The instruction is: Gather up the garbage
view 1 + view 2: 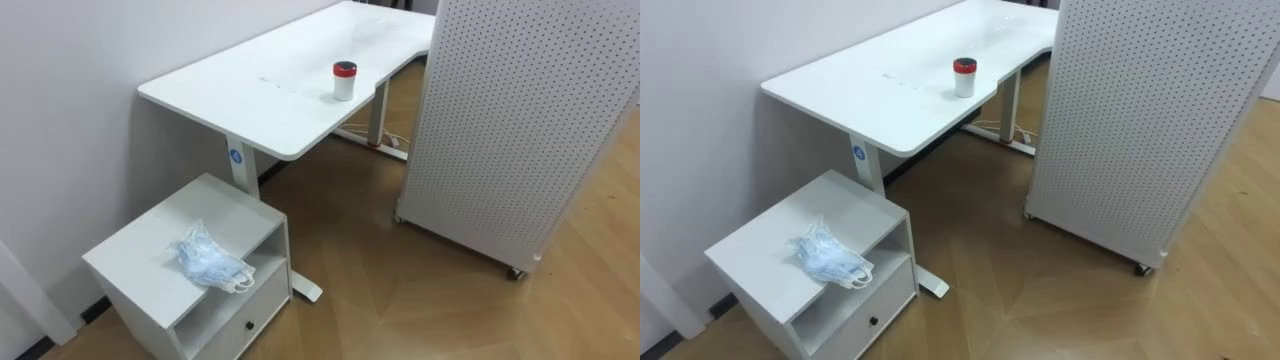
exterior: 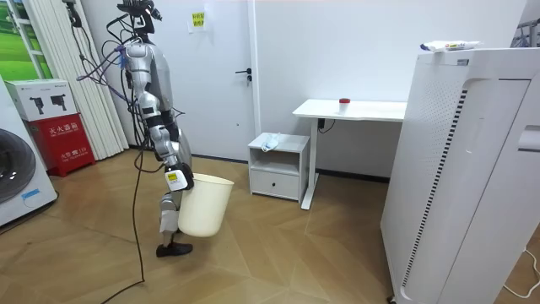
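Garbage [image 1: 210, 258] lies on top of a little white cabinet [image 1: 145, 240]. It is a crumpled blue and white bundle, near the front edge, above the open shelf. Under the shelf is a drawer [image 1: 245, 322] with a small dark knob. The cabinet stands against the wall, just beside a leg of a long white desk [image 1: 250, 95]. On the desk, near its front edge, stands a small white jar [image 1: 344, 82] with a red lid. A tall white board [image 1: 510, 120] full of little holes stands on wheels beside the desk.

In the room view the robot stands on the wooden floor [image 2: 278, 253], well apart from the cabinet, with a white door [image 2: 224, 76] behind it. Its right hand [image 2: 175, 179] is at the rim of a cream bin [image 2: 205, 205]. The bin hangs by its leg, off the floor. The fingers of the right hand are shut.
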